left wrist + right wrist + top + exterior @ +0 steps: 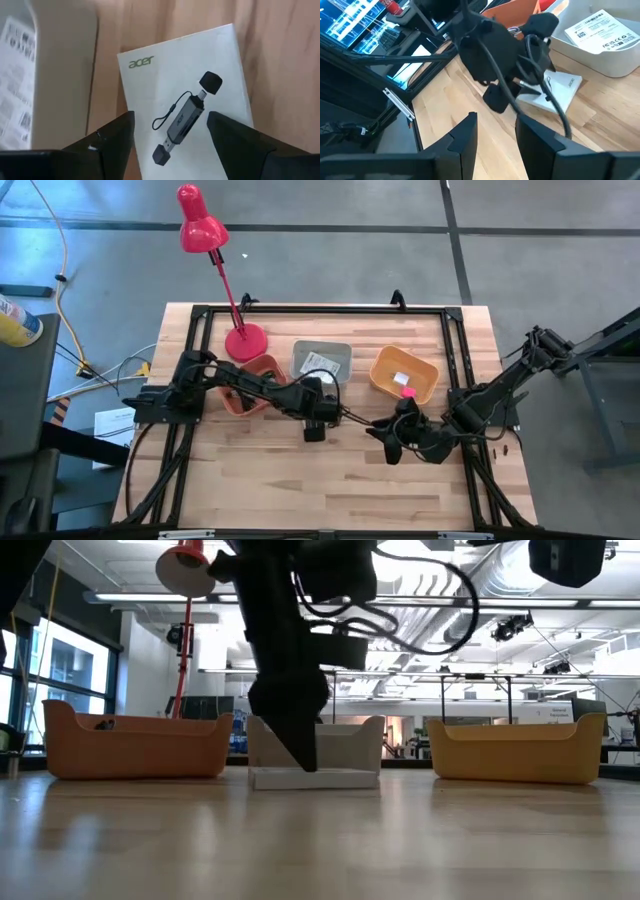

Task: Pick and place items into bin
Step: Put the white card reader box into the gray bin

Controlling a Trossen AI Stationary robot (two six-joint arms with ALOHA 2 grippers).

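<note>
Wood table (300, 480): left gripper (170, 132) open over white acer box (210, 75), grey bin (322, 360) at 12; right gripper (495, 132) part-open, empty.

The left gripper (314, 430) points down near the middle of the bench, fingers (112, 137) spread wide. The right gripper (392, 450) hovers toward the bench's right side, fingers (465, 132) partly apart and holding nothing.

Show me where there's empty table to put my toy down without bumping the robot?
The wide wooden strip along the table's near edge, in front of both arms, is bare. The back is crowded: lamp base, orange bin, grey bin and yellow bin. The left end effector hangs over a white box, the right end effector beside it.
</note>
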